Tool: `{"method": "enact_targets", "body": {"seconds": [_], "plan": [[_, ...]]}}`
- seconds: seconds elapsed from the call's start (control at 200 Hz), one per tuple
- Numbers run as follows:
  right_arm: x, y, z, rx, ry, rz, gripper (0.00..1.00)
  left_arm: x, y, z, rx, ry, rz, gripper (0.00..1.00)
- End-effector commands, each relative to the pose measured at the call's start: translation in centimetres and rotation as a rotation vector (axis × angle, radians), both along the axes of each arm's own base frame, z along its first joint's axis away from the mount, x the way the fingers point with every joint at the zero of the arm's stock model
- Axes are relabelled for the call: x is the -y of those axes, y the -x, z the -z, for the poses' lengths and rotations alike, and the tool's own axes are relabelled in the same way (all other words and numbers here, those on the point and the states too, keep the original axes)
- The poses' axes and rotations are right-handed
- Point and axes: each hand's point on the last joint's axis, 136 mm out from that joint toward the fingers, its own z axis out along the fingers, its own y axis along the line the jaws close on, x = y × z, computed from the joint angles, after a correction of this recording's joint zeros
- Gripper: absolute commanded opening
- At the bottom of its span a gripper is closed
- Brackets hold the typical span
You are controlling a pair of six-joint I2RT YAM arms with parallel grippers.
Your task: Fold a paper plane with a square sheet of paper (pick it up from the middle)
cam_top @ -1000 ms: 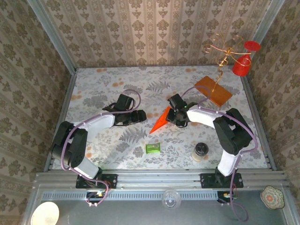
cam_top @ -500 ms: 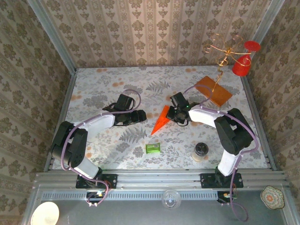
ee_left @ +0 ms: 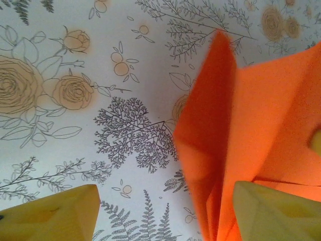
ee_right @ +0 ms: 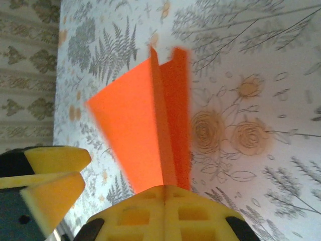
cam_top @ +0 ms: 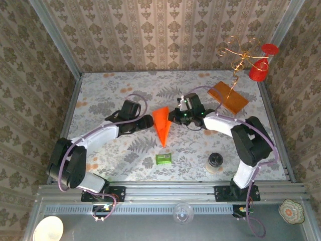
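Late fold stage, I'd say: right gripper (cam_top: 172, 116) clamped on the wide end of the narrow, pointed bright orange paper plane (cam_top: 161, 125) over the middle of the floral table (cam_top: 125, 90), left gripper (cam_top: 148, 120) open with a flap edge between its fingers, so next it likely needs to pinch that flap squarely without tearing.

Robot test cell, lab-type, dressed up as a home. Damask wallpaper panels (cam_top: 165, 35) framed by metal corner posts (cam_top: 55, 37). Floral-print cover on the desk (cam_top: 100, 95). Left arm (cam_top: 95, 135) and right arm (cam_top: 246, 140) bolted to an aluminium rail (cam_top: 170, 191), cables trailing.
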Motion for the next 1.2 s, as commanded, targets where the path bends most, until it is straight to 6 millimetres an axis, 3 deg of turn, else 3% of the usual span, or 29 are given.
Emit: {"method": "enact_targets", "body": {"seconds": [0.0, 0.14, 0.345, 0.645, 0.785, 0.985, 1.195], "plan": [[-1.1, 0.5, 1.6, -0.070, -0.107, -0.055, 0.02, -0.6, 0.3, 0.7, -0.017, -0.008, -0.034, 0.72], [0.1, 0.4, 4.1, -0.142, -0.126, -0.020, 0.01, 0.7, 0.7, 1.4, -0.049, 0.027, 0.006, 0.71], [2.1, 0.7, 5.9, -0.173, -0.068, 0.011, 0.02, 2.7, 1.5, 2.9, -0.101, 0.028, 0.065, 0.67], [2.7, 0.9, 6.8, -0.191, -0.058, 0.017, 0.01, 5.7, 1.6, 4.6, -0.156, 0.097, 0.117, 0.46], [2.8, 0.8, 7.0, -0.194, -0.053, 0.020, 0.01, 6.0, 0.9, 5.0, -0.167, 0.083, 0.115, 0.34], [3.0, 0.7, 7.1, -0.198, -0.049, 0.024, 0.00, 6.8, 0.2, 5.3, -0.177, 0.088, 0.130, 0.28], [3.6, 0.4, 6.9, -0.196, -0.049, 0.044, 0.00, 6.4, -0.1, 5.8, -0.195, 0.077, 0.119, 0.03]]}}
